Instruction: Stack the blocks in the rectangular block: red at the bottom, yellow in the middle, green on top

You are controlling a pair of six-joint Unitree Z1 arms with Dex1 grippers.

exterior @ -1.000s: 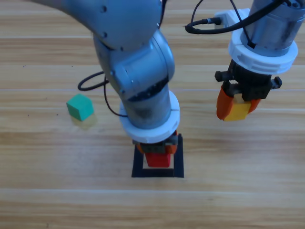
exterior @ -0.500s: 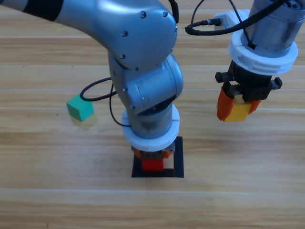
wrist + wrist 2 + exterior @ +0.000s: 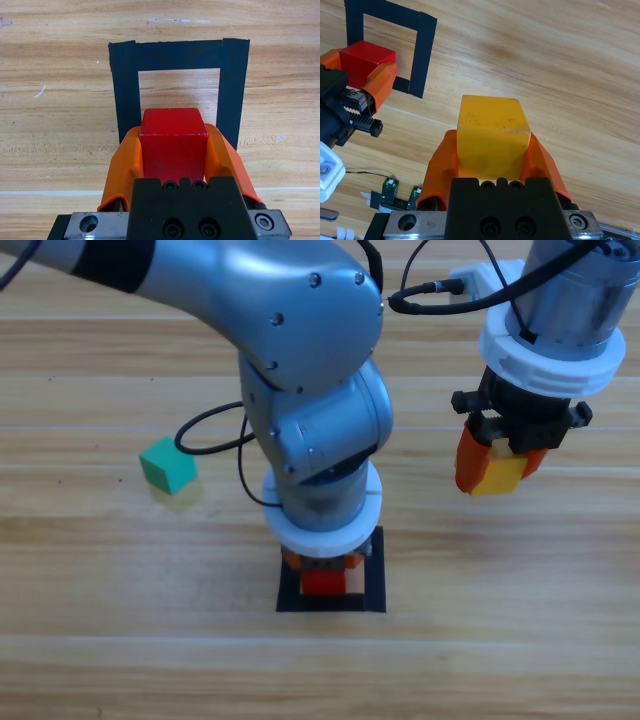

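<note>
The step in hand looks like the first placement: the left gripper [image 3: 322, 576] is over the black-tape rectangle [image 3: 375, 585] near the middle of the wooden table [image 3: 100, 640], its orange jaws clamped on the red cube [image 3: 322, 583]. In the left wrist view the red cube [image 3: 173, 145] sits squeezed between both jaws, and the tape rectangle [image 3: 127, 90] opens just ahead of it, bare wood showing inside; the cube overlaps the near part of the outline, but whether it already touches the table cannot be told. The right gripper [image 3: 497, 465] hangs to the right of the rectangle and apart from it, its jaws closed around the yellow cube [image 3: 500, 473]; in the right wrist view the yellow cube [image 3: 492, 135] fills the space between the jaws, with the left gripper [image 3: 367, 75] and its red cube [image 3: 365, 57] at the tape outline [image 3: 422, 55] farther off. The teal-green cube [image 3: 167, 464] rests alone on the table, well to the left of the rectangle, untouched by either arm. So none of the stack is built yet. The next move, as I judge it, calls for setting the red cube flat inside the tape, square to its sides, then opening the jaws and lifting clear without nudging it. Only then has the right arm room to bring the yellow cube over and lower it squarely on top; green comes last.
</note>
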